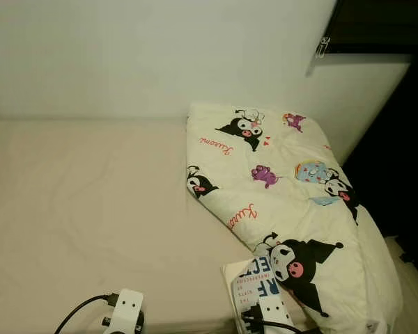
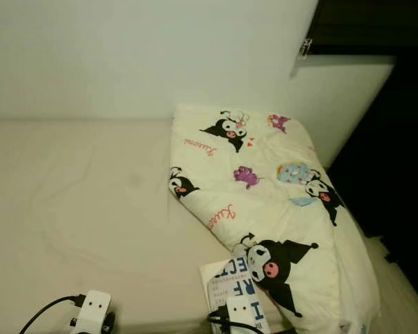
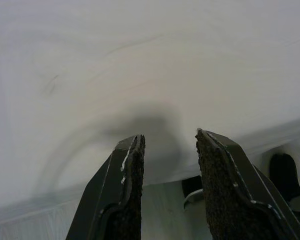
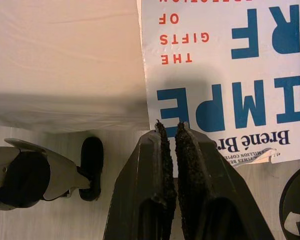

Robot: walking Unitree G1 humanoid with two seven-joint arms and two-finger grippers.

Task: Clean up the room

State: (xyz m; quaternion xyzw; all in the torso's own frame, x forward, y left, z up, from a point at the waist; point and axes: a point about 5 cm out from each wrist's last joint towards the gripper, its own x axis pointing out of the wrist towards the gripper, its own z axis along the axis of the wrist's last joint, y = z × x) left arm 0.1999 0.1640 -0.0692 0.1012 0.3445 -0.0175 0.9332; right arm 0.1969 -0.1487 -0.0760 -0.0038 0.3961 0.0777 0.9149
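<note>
- Judging progress: little visibly tidied so far; most of the bed [image 1: 90, 209] already bare, with a book and a crumpled quilt left at its right side.
- Hanging at the near edge of the bed on the left, left tool [image 3: 167, 150] with fingers spread, nothing between them, pale sheet beyond.
- Lying at the bed's near edge, further right, book [image 4: 225, 75], white cover with blue and red lettering, one corner touching or tucked under the quilt.
- Sitting right at the book's near edge, right tool [image 4: 170, 131] with fingers pressed together; cannot tell whether any of the cover is caught between them.
- Heaped along the right side, quilt [image 1: 285, 202] with cartoon prints, unfolded, probably left to straighten.
- Backing the bed, plain white wall [image 1: 160, 56]; to the far right, a dark gap and a strip of floor [image 4: 65, 220].
</note>
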